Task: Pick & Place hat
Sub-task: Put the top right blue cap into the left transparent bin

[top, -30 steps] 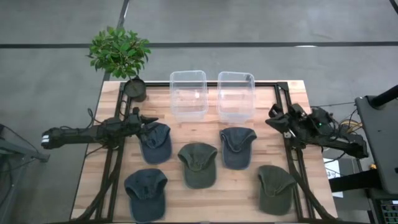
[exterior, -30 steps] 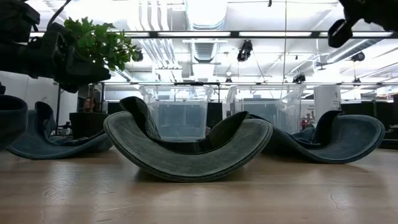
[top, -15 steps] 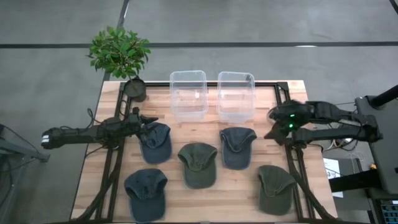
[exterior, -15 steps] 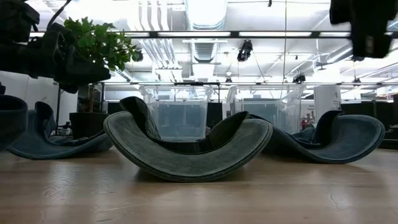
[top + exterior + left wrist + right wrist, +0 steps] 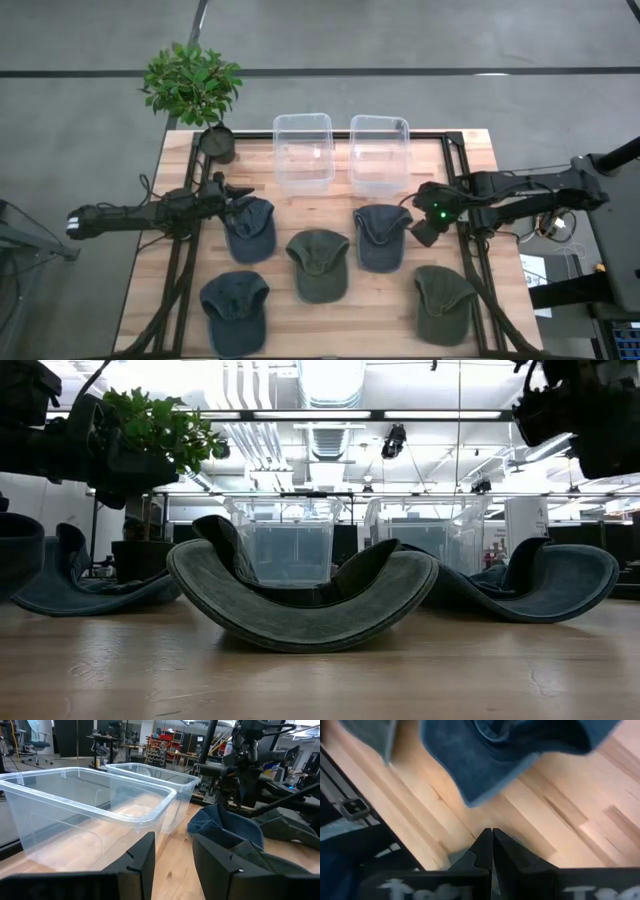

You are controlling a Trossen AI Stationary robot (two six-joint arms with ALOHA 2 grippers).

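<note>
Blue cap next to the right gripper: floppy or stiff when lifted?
Probably mixed. The blue cap has a crumpled soft crown, so that would likely sag. Its brim looks curved and firmer, likely keeping shape. The right gripper, fingers shut, hovers beside it.

A grey floor crossed by dark lines surrounds the wooden surface. Beyond it, ceiling strip lights, ducts and workshop shelves.
</note>
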